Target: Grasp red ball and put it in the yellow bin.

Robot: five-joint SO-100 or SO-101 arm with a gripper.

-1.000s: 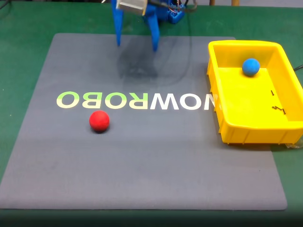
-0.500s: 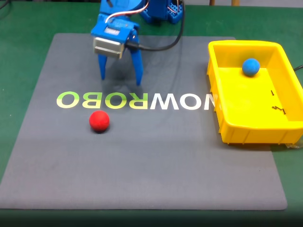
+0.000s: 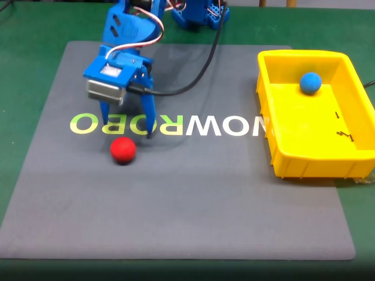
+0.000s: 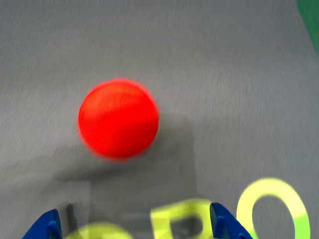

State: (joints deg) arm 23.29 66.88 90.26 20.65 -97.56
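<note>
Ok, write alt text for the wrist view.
A blurred red ball lies on a grey mat, just ahead of the open gripper, whose two blue fingertips poke in at the bottom edge. Yellow-green lettering runs along the bottom.

ball point(image 3: 123, 150) on mat point(image 3: 176, 199) | bin point(image 3: 310, 165) right | fingers point(image 3: 150, 126) behind ball
</note>
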